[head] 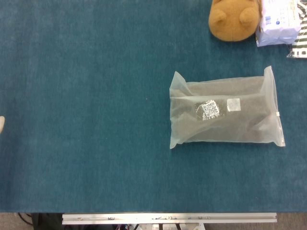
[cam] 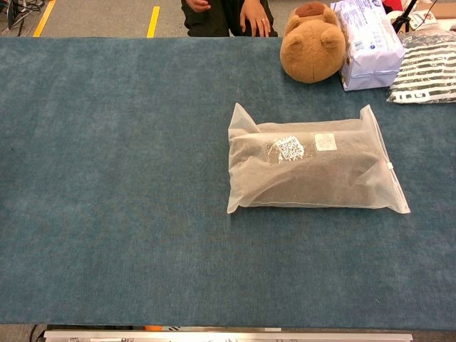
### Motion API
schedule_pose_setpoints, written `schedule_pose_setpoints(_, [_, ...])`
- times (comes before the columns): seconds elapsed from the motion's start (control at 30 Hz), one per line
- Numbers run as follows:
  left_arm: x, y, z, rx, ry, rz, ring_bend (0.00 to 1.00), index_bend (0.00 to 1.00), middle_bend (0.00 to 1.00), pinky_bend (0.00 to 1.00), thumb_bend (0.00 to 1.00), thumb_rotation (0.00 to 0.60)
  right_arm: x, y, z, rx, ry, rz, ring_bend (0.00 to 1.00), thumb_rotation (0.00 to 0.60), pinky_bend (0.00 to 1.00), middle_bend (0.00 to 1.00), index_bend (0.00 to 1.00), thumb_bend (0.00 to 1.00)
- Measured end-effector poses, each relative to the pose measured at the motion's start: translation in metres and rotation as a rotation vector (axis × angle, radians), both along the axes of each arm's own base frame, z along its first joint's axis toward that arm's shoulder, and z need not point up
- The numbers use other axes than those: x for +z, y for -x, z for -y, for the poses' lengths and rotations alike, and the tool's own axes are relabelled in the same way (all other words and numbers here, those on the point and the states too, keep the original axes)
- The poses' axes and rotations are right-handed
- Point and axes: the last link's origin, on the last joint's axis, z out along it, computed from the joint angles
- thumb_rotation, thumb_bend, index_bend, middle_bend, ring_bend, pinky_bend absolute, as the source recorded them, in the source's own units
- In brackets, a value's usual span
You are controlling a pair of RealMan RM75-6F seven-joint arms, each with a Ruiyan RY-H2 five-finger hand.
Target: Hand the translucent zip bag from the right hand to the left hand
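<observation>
translucent zip bag (head: 224,111) flat on blue counter (head: 86,120), untouched; left hand (head: 1,123) barely visible at edge, fingers' state indiscernible

Desk (cam: 107,214) open across its left and near stretches, zip bag (cam: 313,167) lying flat right of centre with bare cloth on all sides, far right corner crowded by brown plush toy (cam: 311,43), white packet (cam: 370,46) and striped bag (cam: 427,71) close together.

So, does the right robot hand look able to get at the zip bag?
Probably yes: the zip bag lies flat and alone on the table, nothing on it, the teddy well behind it. The right robot hand itself is out of view.
</observation>
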Motion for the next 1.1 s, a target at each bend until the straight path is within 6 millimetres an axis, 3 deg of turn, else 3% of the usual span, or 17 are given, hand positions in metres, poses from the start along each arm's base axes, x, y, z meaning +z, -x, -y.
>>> schedule_pose_setpoints(0.6, [-0.002,-0.002,0.001,-0.013,0.014,-0.003,0.05,0.24,0.12,0.16,0.30,0.600,-0.010,-0.008,0.007,0.012,-0.105,0.012,0.08,0.600,0.20,0.17,0.02,0.05])
schedule_pose_setpoints(0.9, [-0.003,-0.002,0.002,-0.021,0.027,-0.002,0.05,0.24,0.12,0.16,0.30,0.600,-0.044,-0.019,0.030,-0.013,-0.310,0.032,0.07,0.600,0.21,0.14,0.00,0.00])
schedule_pose_setpoints(1.1, [-0.003,-0.003,0.005,-0.026,0.028,-0.002,0.05,0.24,0.12,0.16,0.30,0.600,-0.082,-0.028,0.049,-0.028,-0.427,0.019,0.03,0.600,0.20,0.09,0.00,0.00])
